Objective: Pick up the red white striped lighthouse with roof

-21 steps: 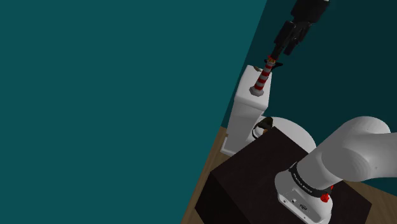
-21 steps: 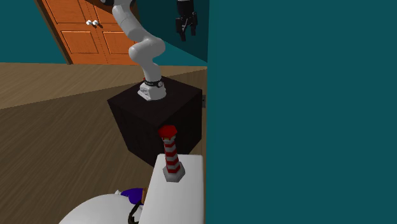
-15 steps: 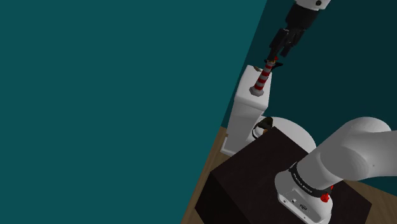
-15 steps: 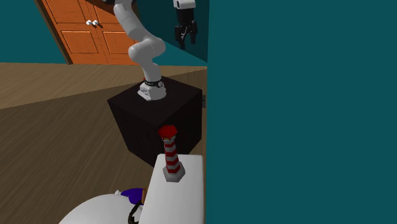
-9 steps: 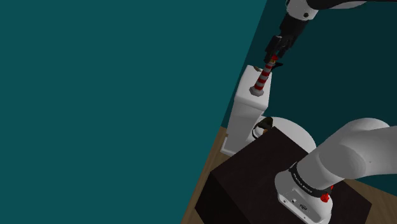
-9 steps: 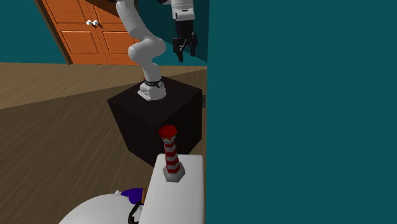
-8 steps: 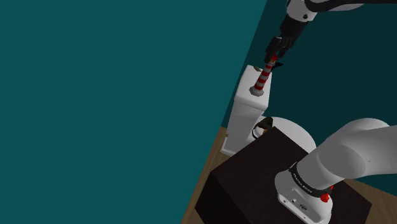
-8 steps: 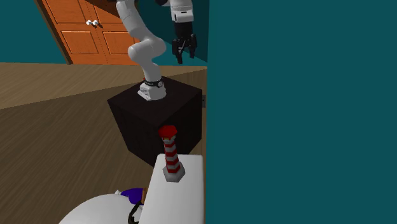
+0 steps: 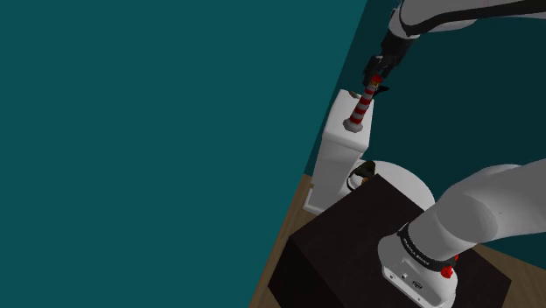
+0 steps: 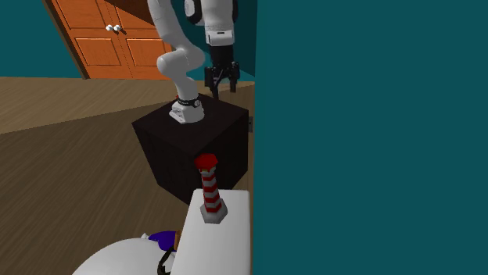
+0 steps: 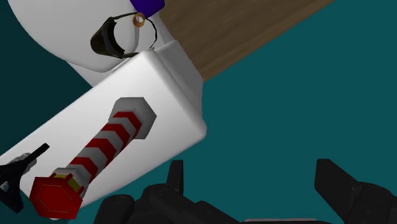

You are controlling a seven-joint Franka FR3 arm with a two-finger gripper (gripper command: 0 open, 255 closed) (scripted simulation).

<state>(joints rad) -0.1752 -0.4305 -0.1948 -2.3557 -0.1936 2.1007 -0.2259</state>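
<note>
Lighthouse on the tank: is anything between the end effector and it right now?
Nothing visible stands in the way. The end effector hangs open above the lighthouse, slightly to one side, with air between. The lighthouse stands upright on the white toilet tank by the teal wall; a small black object lies beside its roof.

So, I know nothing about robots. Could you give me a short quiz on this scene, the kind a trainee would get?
1. True or false: the gripper is open and holds nothing.
2. What does the lighthouse stand on? A) the wooden floor B) the white block C) the dark stand
3. Fill in: the lighthouse's roof is ____ in colour.

Key: 1 true; 2 B; 3 red.
</note>
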